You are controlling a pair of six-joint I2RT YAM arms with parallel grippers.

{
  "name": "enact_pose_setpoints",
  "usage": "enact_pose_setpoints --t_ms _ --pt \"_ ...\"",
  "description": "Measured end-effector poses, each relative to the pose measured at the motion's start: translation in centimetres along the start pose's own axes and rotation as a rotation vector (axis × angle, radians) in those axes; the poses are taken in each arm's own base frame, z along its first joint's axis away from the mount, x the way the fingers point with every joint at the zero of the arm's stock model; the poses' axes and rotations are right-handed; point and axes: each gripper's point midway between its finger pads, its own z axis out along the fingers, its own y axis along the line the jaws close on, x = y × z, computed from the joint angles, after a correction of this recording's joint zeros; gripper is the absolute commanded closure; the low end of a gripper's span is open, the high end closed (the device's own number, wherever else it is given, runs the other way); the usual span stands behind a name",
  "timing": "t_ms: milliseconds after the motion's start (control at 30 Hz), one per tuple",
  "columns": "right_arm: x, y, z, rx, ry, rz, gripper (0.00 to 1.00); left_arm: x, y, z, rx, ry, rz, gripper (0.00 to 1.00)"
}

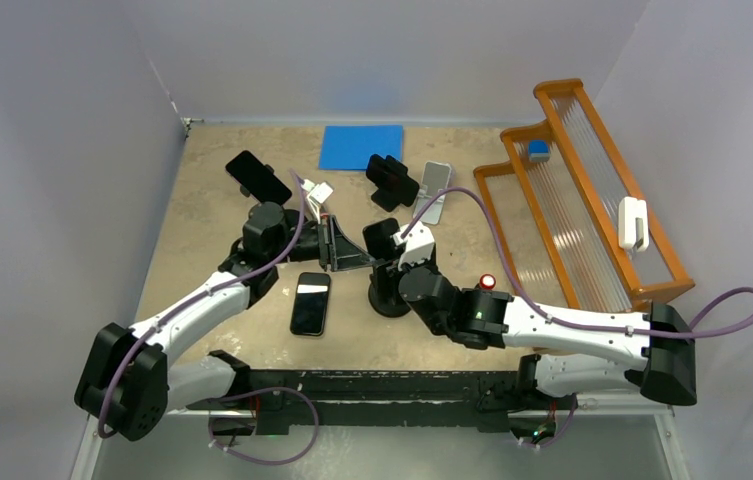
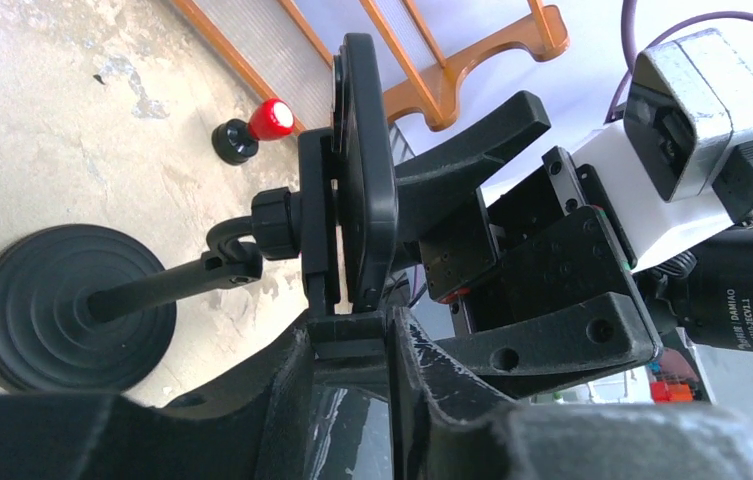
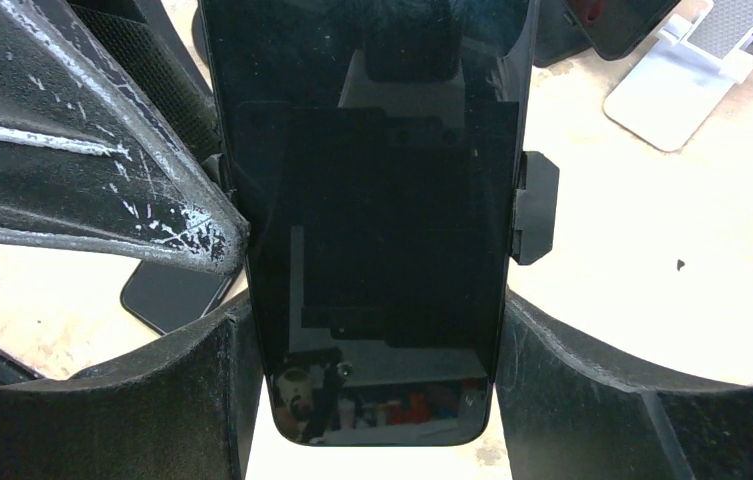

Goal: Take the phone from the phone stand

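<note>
A black phone point(image 1: 382, 237) stands upright in the cradle of a black phone stand point(image 1: 389, 300) with a round base point(image 2: 72, 305). In the right wrist view the phone's dark screen point(image 3: 382, 220) fills the middle. My right gripper point(image 3: 377, 322) is shut on its two long edges near the lower end. The left wrist view shows the phone point(image 2: 367, 170) edge-on. There my left gripper point(image 2: 352, 335) is shut on the cradle's side clamp, beside the right fingers point(image 2: 552, 330). In the top view the left gripper point(image 1: 337, 245) sits just left of the phone.
Another phone point(image 1: 310, 303) lies flat to the left of the stand. Further phones on stands point(image 1: 258, 176) point(image 1: 392, 180) point(image 1: 434, 190) and a blue mat point(image 1: 360, 147) are at the back. An orange rack point(image 1: 592, 200) fills the right side, with a red-topped knob point(image 1: 488, 283) near it.
</note>
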Motion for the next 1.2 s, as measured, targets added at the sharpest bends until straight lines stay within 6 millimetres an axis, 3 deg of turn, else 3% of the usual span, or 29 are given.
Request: enact_pose_setpoints --t_ms 133,200,367,600,1200 --pt "0.0 -0.1 0.0 0.000 0.000 -0.004 0.71 0.1 0.2 0.1 -0.003 0.004 -0.009 1.00" --pt "0.0 -0.1 0.0 0.001 0.000 -0.004 0.76 0.1 0.2 0.1 -0.002 0.005 -0.009 1.00" --pt "0.2 -0.5 0.3 -0.041 -0.002 0.041 1.00 0.0 0.6 0.0 -0.004 -0.020 -0.011 1.00" --pt "0.1 -0.6 0.0 -0.181 -0.021 0.138 1.00 -0.2 0.8 0.1 0.047 -0.071 -0.035 1.00" --pt "-0.6 1.0 -1.4 -0.322 -0.015 0.223 1.00 -0.3 1.1 0.0 0.050 -0.080 -0.054 0.97"
